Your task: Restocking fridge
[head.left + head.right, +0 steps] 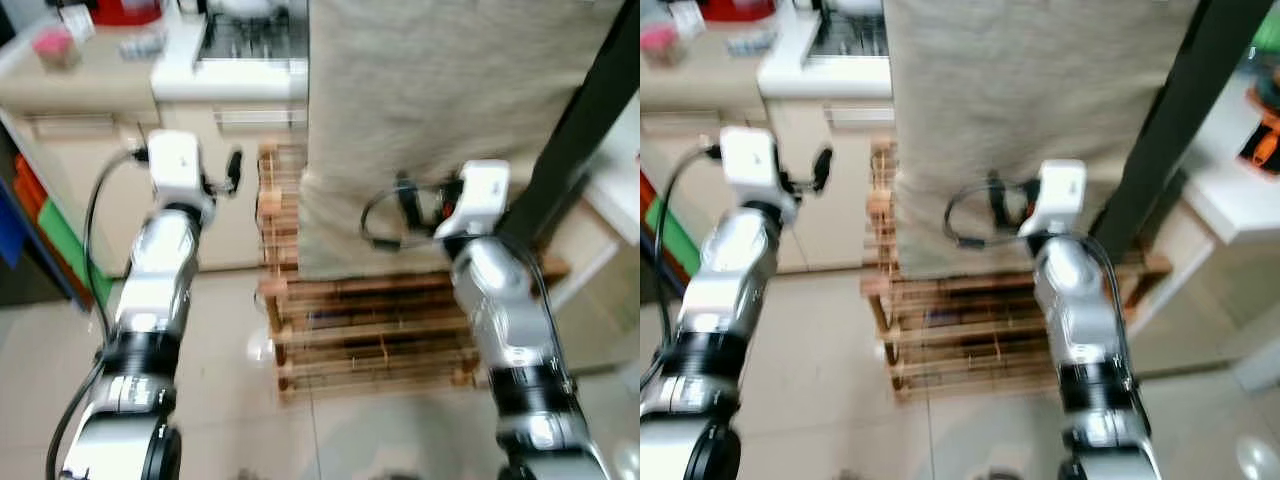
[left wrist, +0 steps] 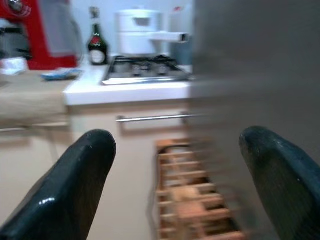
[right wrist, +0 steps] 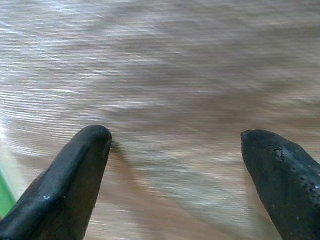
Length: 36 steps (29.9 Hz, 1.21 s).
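A tall beige, cloth-textured front (image 1: 440, 100) stands straight ahead, with a dark edge (image 1: 590, 120) down its right side; I cannot tell whether it is the fridge door. My right gripper (image 1: 405, 205) is raised close to this front, open and holding nothing. In the right wrist view its fingers (image 3: 75, 175) are spread wide before the blurred beige surface. My left gripper (image 1: 232, 168) is held up at the front's left side, also open and holding nothing. In the left wrist view its fingers (image 2: 75, 185) frame the kitchen counter.
A wooden slatted rack (image 1: 370, 330) sits on the tiled floor at the foot of the beige front. To the left is a white counter (image 1: 180, 75) with a gas hob (image 2: 145, 67), a white pot (image 2: 140, 32), a dark bottle (image 2: 97, 42) and a red appliance (image 2: 25, 30).
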Available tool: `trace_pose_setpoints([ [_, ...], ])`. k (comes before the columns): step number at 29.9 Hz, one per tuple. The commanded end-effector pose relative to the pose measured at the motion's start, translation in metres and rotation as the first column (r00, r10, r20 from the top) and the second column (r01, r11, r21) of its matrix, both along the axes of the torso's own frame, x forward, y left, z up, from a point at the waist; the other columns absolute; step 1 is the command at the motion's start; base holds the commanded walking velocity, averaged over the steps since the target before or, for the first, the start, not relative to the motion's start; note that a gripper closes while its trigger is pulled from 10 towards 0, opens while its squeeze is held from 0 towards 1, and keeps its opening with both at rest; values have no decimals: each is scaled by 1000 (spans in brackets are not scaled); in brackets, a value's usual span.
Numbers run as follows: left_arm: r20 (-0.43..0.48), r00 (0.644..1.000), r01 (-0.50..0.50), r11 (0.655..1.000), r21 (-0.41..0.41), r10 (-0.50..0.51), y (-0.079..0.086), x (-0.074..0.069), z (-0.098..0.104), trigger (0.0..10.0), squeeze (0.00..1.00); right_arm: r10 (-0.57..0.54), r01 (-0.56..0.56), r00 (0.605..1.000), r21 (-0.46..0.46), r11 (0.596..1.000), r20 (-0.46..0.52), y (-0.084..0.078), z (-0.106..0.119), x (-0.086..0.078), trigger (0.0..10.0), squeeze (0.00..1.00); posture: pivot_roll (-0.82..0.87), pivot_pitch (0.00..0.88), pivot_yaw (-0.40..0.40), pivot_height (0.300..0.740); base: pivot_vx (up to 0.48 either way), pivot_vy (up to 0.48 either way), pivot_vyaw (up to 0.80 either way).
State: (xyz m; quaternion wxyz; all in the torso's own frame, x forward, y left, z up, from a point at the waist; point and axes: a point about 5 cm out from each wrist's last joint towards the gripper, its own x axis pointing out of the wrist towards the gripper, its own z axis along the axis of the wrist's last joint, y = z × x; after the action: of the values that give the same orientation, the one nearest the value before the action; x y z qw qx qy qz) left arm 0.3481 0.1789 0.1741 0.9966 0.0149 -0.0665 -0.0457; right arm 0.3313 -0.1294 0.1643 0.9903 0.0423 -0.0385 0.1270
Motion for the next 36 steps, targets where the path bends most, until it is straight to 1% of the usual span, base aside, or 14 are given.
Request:
trace_pose_setpoints([
  [1,38,996,80,997,0,-80,-13,-2,8,10000,0,-23,23,1000,-5,1000,17,-7,4,-3,10000,0,-112,0,13,740,0,480,-581],
  [2,33,993,113,994,-6,-113,-16,-5,5,10000,0,-47,47,999,-2,999,9,-11,2,-3,10000,0,-112,0,13,740,0,480,-581],
  [4,28,991,128,992,-11,-127,-18,-6,4,10000,0,-60,60,998,0,998,8,-13,1,-4,10000,0,-113,0,12,740,0,480,-587],
  [5,17,988,157,987,-25,-157,-20,-8,2,10000,0,-96,96,995,-2,995,14,-17,0,-5,10000,0,-112,0,11,740,0,480,-587],
  [6,12,986,166,986,-23,-166,-21,-9,1,10000,0,-130,130,991,-9,991,27,-22,0,-6,10000,0,-112,0,10,740,0,480,-594],
  [8,7,986,169,985,-20,-169,-21,-9,-1,10000,0,-176,177,984,-20,984,39,-27,-1,-8,10000,0,-111,0,10,740,0,480,-613],
  [9,-7,988,151,988,-44,-151,-18,-9,-4,10000,0,-220,220,976,-11,975,9,-34,-8,-10,10000,0,-111,0,12,740,0,480,-663],
  [11,-22,991,132,988,-75,-134,-16,-10,-6,10000,0,-255,255,966,-4,967,-34,-39,-17,-12,10000,0,-110,0,13,740,0,480,-659],
  [13,-24,991,130,988,-81,-133,-15,-10,-6,10000,0,-262,263,964,-1,965,-48,-41,-20,-12,10000,0,-110,0,13,740,0,480,-663],
  [15,-36,987,151,986,-65,-154,-19,-12,-7,10000,0,-289,289,953,-17,957,-88,-45,-30,-15,10000,0,-108,0,15,740,0,480,-659],
  [19,-36,984,170,983,-68,-173,-21,-13,-7,10000,0,-308,307,946,-31,951,-97,-47,-34,-17,10000,0,-108,0,15,740,0,480,-661],
  [26,-22,980,195,979,-66,-197,-21,-13,-2,10000,0,-331,329,939,-37,944,-89,-50,-34,-16,10000,0,-109,0,18,740,0,480,-658],
  [30,-12,976,215,975,-58,-216,-26,-13,1,10000,0,-340,338,937,-34,941,-81,-51,-33,-16,10000,0,-109,0,15,740,0,480,-661],
  [36,-20,974,223,973,-50,-225,-28,-14,-1,10000,0,-357,356,931,-36,934,-70,-54,-33,-19,10000,0,-110,0,15,740,0,480,-660],
])
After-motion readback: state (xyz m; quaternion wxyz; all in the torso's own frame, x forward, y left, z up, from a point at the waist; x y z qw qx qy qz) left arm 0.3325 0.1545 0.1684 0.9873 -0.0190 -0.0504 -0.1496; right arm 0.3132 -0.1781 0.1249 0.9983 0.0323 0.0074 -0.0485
